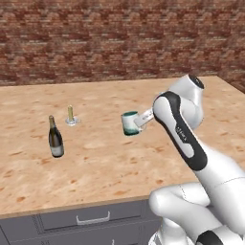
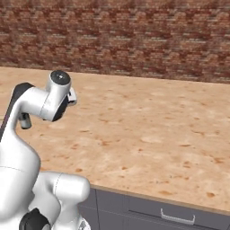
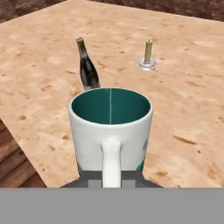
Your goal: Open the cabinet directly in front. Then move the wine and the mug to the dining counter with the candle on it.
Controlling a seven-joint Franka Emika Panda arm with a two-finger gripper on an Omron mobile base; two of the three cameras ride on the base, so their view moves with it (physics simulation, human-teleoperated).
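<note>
mug (image 3: pixel 110 131) pinched by its handle in the tool (image 1: pixel 142 119) (above the dining counter (image 1: pixel 119 167))

Illumination even and bright, diffuse, no evident single source. Broad tan, orange-veined stone-look counter top (image 1: pixel 105 158) evenly lit, no glare. Slim dark glass bottle (image 1: pixel 55 137) shows a small pale highlight and almost no cast shadow. Red-brown brick wall (image 1: pixel 119 38) slightly soft, low resolution. Rendered edges jagged; no lens distortion or motion blur.
</note>
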